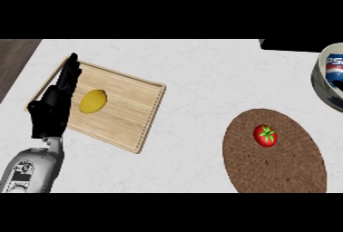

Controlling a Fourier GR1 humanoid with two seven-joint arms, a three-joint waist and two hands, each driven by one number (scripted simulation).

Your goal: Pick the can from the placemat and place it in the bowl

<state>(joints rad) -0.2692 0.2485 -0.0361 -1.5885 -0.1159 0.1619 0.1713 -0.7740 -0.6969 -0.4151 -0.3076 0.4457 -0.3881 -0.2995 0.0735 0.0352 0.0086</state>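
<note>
At the right edge stands a pale bowl (319, 88), cut off by the frame. Inside it lies a blue can (334, 69) with white and red markings. The round brown placemat (281, 167) sits at the lower right and carries only a red tomato (265, 135). My left hand (55, 102) shows at the left, fingers straight and pointing up, resting over the left edge of a wooden board and holding nothing. My right hand does not appear in the head view.
A wooden cutting board (130, 113) lies at the left with a yellow lemon (93, 101) on it. The white counter (194, 72) runs between the board and the placemat. A dark object (295, 44) sits at the top right.
</note>
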